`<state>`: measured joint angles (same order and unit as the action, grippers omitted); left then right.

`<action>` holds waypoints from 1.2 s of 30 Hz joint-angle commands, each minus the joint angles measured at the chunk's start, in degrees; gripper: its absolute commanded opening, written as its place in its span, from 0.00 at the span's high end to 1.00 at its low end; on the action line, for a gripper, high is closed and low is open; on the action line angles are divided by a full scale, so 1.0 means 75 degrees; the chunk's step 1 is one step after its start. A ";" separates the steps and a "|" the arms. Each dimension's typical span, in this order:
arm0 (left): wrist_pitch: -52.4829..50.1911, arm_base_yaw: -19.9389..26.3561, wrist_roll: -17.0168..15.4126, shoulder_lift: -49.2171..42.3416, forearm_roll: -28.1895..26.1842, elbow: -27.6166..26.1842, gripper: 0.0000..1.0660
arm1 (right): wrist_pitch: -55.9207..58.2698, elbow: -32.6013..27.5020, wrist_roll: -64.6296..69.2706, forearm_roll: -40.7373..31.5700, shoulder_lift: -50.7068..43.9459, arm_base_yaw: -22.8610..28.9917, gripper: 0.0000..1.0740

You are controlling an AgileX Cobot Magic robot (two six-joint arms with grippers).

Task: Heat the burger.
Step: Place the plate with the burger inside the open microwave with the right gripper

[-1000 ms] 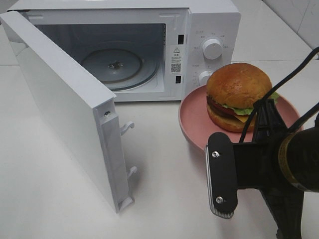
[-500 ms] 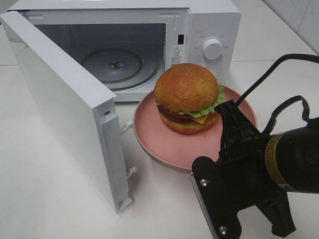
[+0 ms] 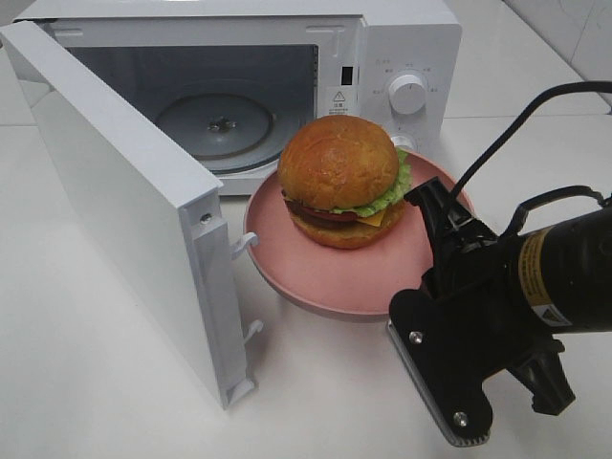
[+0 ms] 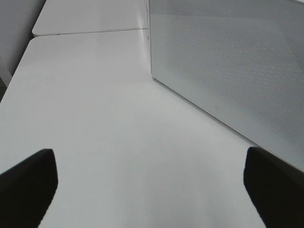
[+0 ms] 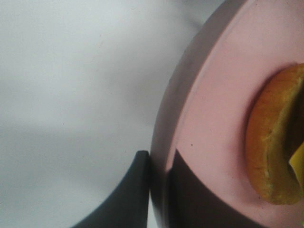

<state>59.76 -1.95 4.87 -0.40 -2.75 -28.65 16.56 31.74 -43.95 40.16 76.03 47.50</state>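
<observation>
The burger (image 3: 339,177), a golden-brown bun with lettuce and cheese, sits on a pink plate (image 3: 325,273) held above the table just in front of the open microwave (image 3: 406,48). My right gripper (image 3: 427,208) is shut on the plate's right rim. In the right wrist view its dark fingers (image 5: 133,190) pinch the plate edge (image 5: 209,95), with the burger (image 5: 273,152) close by. My left gripper (image 4: 152,190) is open and holds nothing. It hovers over the white table beside the outer face of the microwave door (image 4: 228,57), and the exterior high view does not show it.
The microwave door (image 3: 124,210) swings out wide to the left, its latch hooks near the plate's left rim. A glass turntable (image 3: 225,124) lies inside the cavity. Two knobs (image 3: 408,94) sit on the control panel. White table (image 3: 96,382) spreads around.
My right gripper has carried the plate with the burger leftward, from in front of the control panel to in front of the cavity opening. The left gripper's view gives no earlier frame.
</observation>
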 commanded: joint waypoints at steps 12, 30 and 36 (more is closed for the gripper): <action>-0.0023 -0.0031 -0.0023 -0.0168 0.0000 0.0015 0.06 | -0.0611 0.0038 -0.5317 -0.4523 -0.0092 -0.0993 1.00; -0.0023 -0.0031 -0.0023 -0.0168 0.0000 0.0015 0.06 | -0.0298 0.0688 -0.7746 -0.6715 0.0023 -0.1551 1.00; -0.0023 -0.0031 -0.0023 -0.0168 0.0000 0.0015 0.06 | -0.0076 0.1131 -0.7777 -0.6715 0.0504 -0.1551 1.00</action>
<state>59.76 -1.95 4.87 -0.40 -2.75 -28.65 19.08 39.30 -101.76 -10.14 80.33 36.10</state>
